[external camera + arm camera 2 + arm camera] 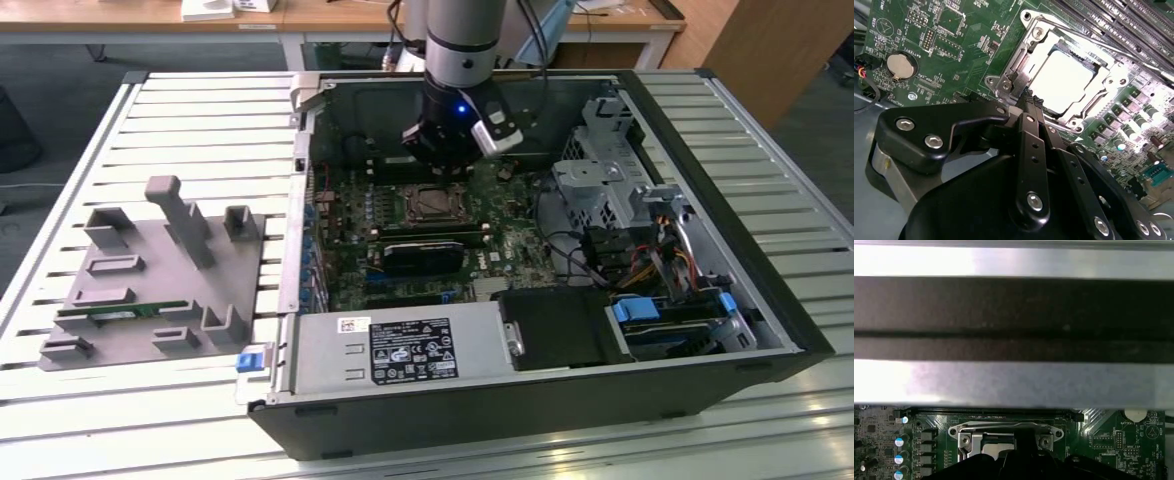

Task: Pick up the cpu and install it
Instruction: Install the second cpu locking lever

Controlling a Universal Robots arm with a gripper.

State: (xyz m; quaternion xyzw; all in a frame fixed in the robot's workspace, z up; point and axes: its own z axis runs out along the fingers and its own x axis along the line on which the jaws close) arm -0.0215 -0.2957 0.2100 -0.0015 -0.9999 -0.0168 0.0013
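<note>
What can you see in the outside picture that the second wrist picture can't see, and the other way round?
The exterior view alone takes in the whole open computer case, the grey holder tray beside it on the slatted table, and the arm reaching down. The second wrist view alone shows the round coin battery and the closed fingers from close up. Both show the green motherboard and the cpu lying in its socket.
</note>
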